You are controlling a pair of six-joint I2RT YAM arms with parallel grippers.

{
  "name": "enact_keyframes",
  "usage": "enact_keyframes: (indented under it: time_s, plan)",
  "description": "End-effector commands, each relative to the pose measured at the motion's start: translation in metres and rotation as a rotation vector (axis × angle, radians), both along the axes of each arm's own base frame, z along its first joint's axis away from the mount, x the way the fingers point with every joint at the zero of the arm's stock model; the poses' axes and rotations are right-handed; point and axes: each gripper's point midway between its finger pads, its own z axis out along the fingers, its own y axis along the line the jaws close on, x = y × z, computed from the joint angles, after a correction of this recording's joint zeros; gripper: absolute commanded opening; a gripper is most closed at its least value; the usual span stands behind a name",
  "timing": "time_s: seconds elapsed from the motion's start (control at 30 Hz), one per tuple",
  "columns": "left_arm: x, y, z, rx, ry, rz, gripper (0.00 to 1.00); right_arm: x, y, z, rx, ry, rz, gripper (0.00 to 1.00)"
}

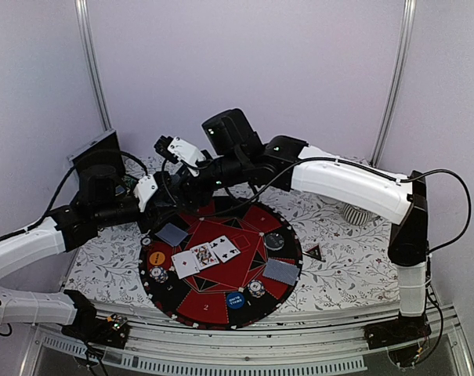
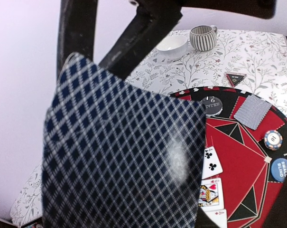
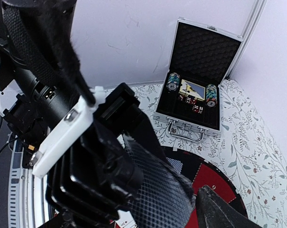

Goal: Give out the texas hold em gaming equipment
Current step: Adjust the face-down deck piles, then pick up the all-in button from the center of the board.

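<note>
One blue-check-backed card is clamped in the left pincer, held above the far edge of the mat, filling the left wrist view. Right pincer sits just beside it; it's open; whether it's moving, can't tell. Three face-up cards at mat centre, chips and blue button nearer the rim, floral tabletop underneath.

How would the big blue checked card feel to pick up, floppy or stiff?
Probably light and slightly bendy: the card looks thin as a sheet. Likely slippery too, since its back shows a shiny glare patch.
</note>
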Motion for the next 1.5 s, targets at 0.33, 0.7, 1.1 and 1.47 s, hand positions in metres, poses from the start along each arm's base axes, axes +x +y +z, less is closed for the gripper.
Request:
enact_keyframes:
  time_s: [0.33,0.7,1.1,1.47]
  plan:
    - [-0.004,-0.007,0.017,-0.038,-0.041,-0.034,0.42,0.03,-0.082,0.078,0.159,0.015,-0.168,0.95]
    - [-0.002,-0.005,0.018,-0.035,-0.038,-0.018,0.42,0.093,-0.293,-0.081,-0.148,0.364,-0.878,1.0]
    - [-0.003,-0.006,0.016,-0.037,-0.032,-0.028,0.42,0.055,-0.354,-0.254,-0.56,0.605,-1.059,0.99]
    - [-0.003,-0.007,0.015,-0.032,-0.03,-0.028,0.42,0.043,-0.346,-0.291,-0.573,0.758,-1.009,0.9]
